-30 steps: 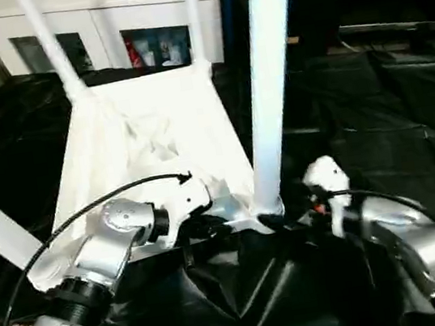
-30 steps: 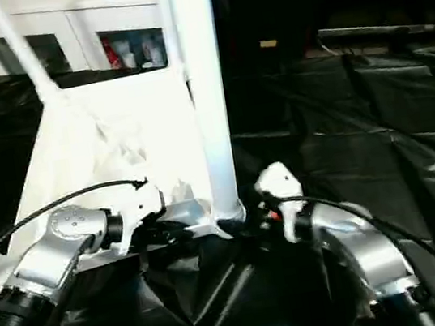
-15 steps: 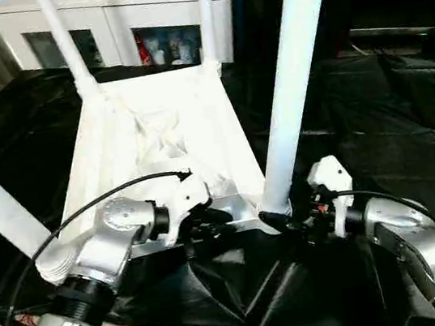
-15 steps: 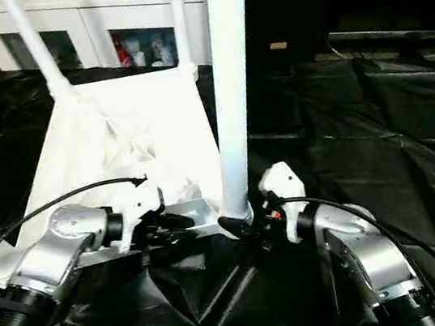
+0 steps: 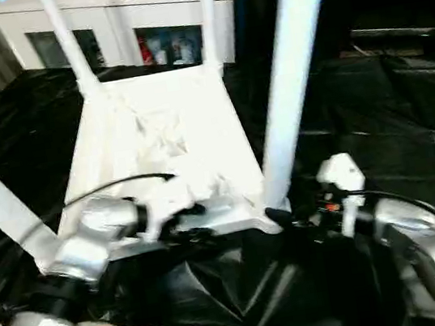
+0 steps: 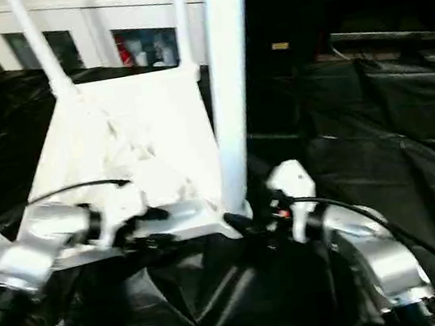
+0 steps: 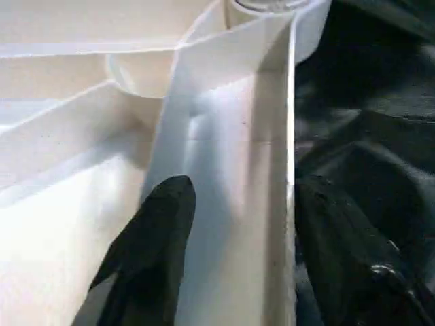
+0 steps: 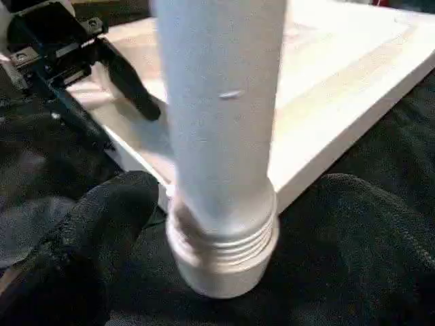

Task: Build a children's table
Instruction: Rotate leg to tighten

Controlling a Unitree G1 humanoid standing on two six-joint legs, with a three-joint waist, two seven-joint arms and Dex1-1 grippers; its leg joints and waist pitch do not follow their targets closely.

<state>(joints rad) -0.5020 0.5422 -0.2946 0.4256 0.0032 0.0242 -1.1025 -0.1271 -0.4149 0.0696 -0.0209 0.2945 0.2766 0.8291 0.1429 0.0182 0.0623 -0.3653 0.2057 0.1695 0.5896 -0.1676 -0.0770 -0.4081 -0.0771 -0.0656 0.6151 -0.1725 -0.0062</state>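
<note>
Four legs stand up from the upturned tabletop [image 5: 169, 141] on the black-draped desk [image 5: 405, 102], and the near-right leg [image 8: 221, 129] shows only the ribbed collar at its base, so I judge it seated. My left claw [image 7: 231, 224] straddles the near rim with fingers apart, my right claw [image 5: 291, 219] is spread beside that leg. No writing is readable.
</note>
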